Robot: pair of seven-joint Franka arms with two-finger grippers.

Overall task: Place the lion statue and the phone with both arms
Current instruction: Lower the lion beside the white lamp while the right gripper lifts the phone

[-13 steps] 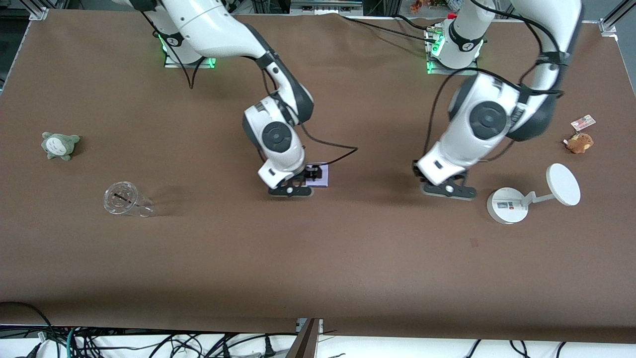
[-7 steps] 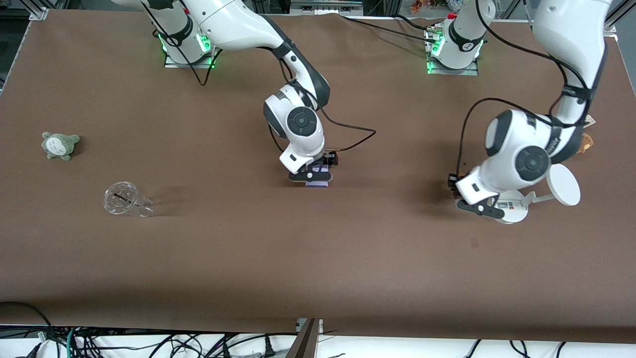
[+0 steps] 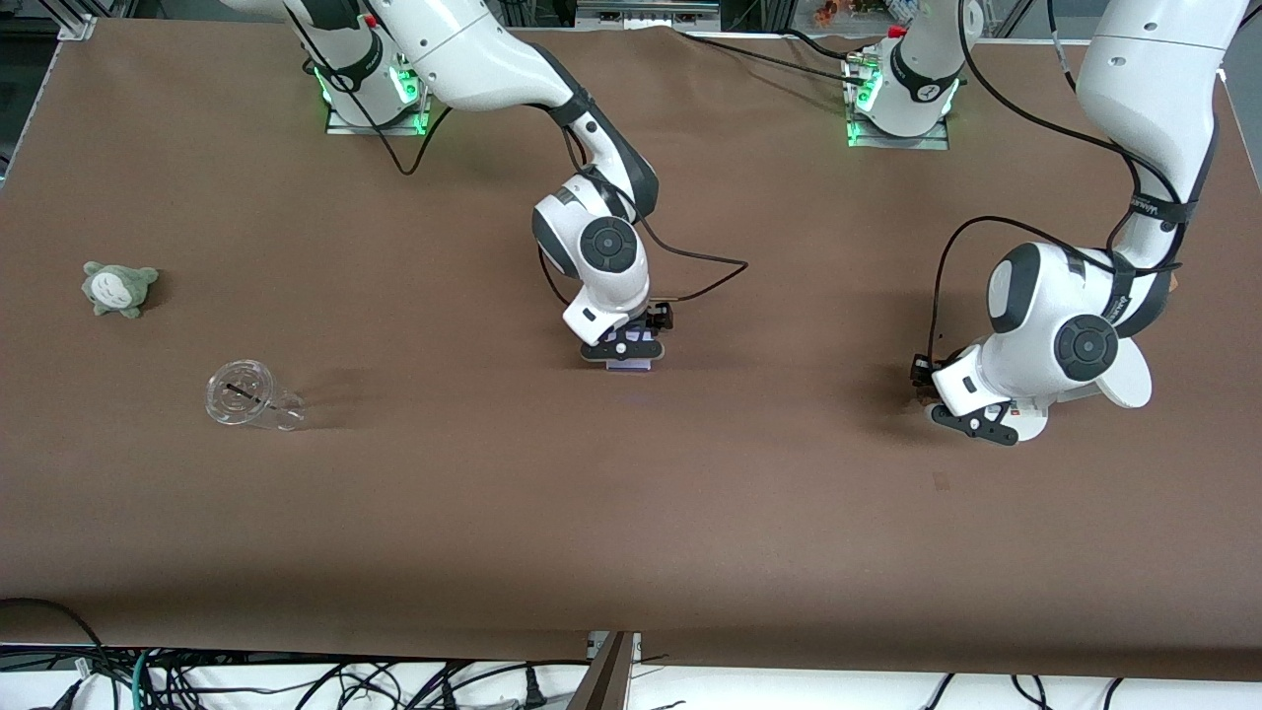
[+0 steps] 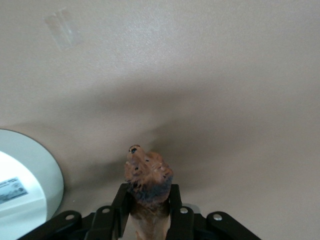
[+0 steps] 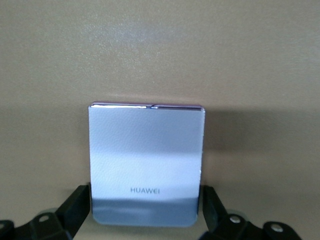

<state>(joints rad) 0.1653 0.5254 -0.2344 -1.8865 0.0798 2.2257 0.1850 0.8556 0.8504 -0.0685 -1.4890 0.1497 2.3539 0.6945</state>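
Your right gripper (image 3: pixel 623 351) is open around the phone (image 5: pixel 146 165) at mid-table. Your left gripper (image 3: pixel 971 422) clamps the lion statue (image 4: pixel 147 187) just beside the white stand (image 4: pixel 22 182), over its base.

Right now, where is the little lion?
The lion is gripped in the left pincer, over the table toward the left arm's end, right beside the white stand.

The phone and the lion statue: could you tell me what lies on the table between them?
Nothing: the front view shows bare brown table between the phone, lying between the right gripper's open fingers, and the lion statue, held by the left gripper.
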